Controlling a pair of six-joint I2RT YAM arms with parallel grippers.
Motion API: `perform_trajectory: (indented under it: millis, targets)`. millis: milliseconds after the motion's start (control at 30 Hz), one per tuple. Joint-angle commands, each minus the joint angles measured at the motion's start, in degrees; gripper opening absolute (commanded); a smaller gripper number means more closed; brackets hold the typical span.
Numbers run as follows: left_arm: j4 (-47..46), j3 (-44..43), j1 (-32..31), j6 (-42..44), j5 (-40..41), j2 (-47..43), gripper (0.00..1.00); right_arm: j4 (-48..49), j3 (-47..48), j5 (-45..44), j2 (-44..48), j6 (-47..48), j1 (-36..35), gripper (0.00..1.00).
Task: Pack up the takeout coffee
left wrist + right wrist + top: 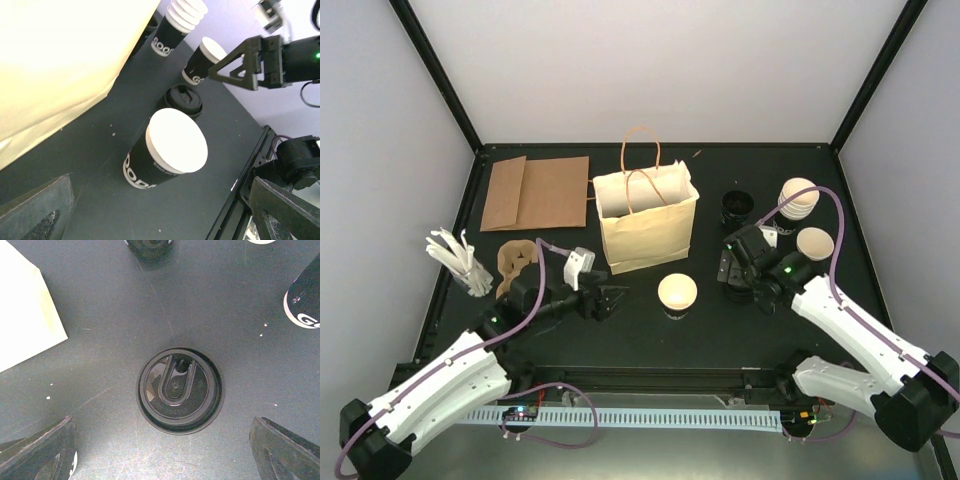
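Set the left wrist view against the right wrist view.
Left wrist only: the whole near cup, the rims of the stacked cups, the open left pincer. Right wrist only: a lid pile at the top edge, unclear in the other. Both: the lone lid on the table, the bag, a second cup, the open right pincer.

A small upright paper cup [172, 150], black-walled with white lettering and a cream-white top, stands on the dark tabletop [100, 165], just beside a round black plastic lid [184, 100], near the cream paper bag [65, 65].
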State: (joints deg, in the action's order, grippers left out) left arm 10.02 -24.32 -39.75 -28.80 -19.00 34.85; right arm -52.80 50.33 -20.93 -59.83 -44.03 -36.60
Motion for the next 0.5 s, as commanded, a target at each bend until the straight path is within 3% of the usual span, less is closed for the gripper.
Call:
perform_trajectory:
  millis: [0,200,467]
  targets:
    - [-5.45,0.01,0.37,2.45,-1.28,-0.98,0.99,-0.82,-0.6,-1.75,-1.06,-2.53,0.31,0.96]
    - [-5.33,0.15,0.32,1.25,-1.64,-0.37,0.99,-0.36,-0.83,2.4,-6.72,-0.85,2.91,0.89]
    - [-5.15,0.84,0.28,0.35,-1.25,-1.18,0.99,-2.97,4.4,3.07,-16.87,2.2,3.59,0.89]
